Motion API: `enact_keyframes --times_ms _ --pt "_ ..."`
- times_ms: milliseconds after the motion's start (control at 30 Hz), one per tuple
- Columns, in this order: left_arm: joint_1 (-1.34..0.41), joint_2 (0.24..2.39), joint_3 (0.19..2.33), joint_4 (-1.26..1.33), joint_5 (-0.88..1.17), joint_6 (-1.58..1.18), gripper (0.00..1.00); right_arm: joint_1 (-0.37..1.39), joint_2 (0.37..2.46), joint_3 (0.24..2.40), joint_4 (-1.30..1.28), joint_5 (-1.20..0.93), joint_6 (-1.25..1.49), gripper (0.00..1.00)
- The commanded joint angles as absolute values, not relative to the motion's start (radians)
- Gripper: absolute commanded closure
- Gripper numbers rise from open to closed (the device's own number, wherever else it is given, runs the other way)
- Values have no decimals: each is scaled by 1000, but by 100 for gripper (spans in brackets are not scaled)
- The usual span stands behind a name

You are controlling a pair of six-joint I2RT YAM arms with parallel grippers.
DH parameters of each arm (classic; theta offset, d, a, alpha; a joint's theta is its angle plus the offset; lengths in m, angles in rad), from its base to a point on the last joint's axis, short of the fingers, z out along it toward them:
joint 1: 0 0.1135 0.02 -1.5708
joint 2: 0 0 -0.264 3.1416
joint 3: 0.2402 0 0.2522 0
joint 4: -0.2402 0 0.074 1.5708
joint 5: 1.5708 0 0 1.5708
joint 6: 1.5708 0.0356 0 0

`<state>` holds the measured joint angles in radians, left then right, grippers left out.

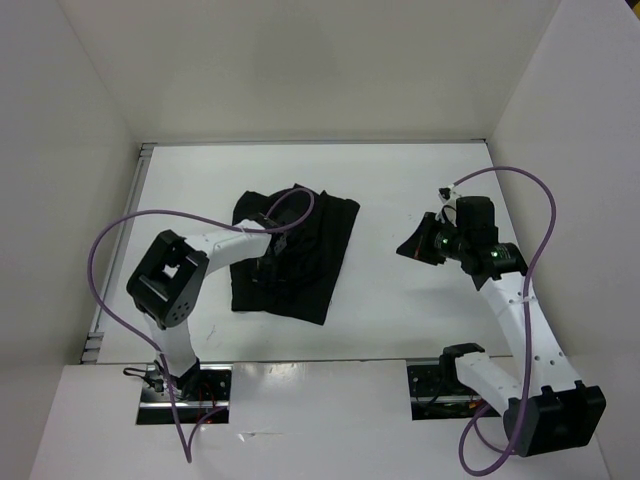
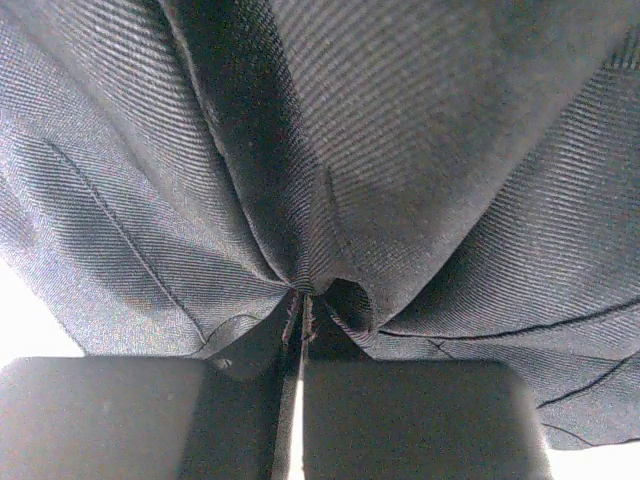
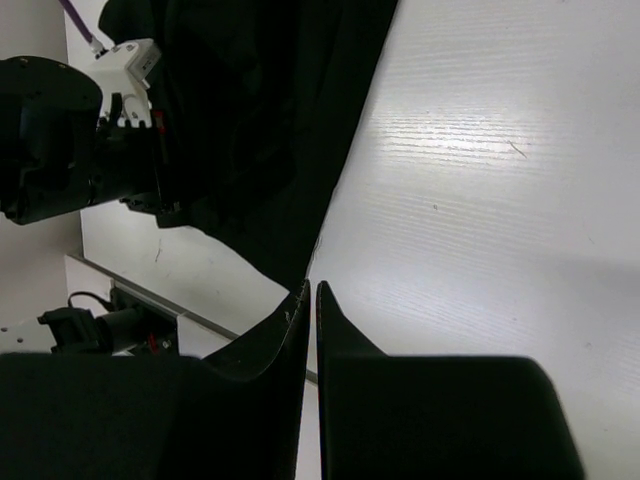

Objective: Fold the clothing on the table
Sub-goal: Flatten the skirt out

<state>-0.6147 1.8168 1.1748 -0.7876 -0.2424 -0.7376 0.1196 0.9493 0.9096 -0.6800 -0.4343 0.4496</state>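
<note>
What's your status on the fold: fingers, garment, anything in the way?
Left fingers shut on the clothing, fabric bunched at the pinch. Right fingers shut, empty, over the table beside it. Nothing blocking.

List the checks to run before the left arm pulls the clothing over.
1. Left fingers shut on clothing: ok, fabric is bunched between them.
2. Number of layers pinched: cannot tell.
3. Right fingers off the clothing: ok, shut over bare table.
4. Clothing wholly on table: ok.
5. Left arm's cable free of the clothing: cannot tell.
</note>
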Motion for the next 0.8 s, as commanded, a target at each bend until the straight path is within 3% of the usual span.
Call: enact_keyframes --times_ms 0,367,533,767 --pt "-638 1835 1212 -759 -267 -764 100 103 953 936 -670 -449 420 90" --pt "-647 1626 1330 -885 -311 -755 100 103 962 936 -670 -479 411 90" --pt "-647 1592 1420 -855 -223 -700 100 103 973 936 -670 -488 402 90" --pt "-658 1704 1836 -836 -118 -609 100 103 1000 945 -670 -506 384 90"
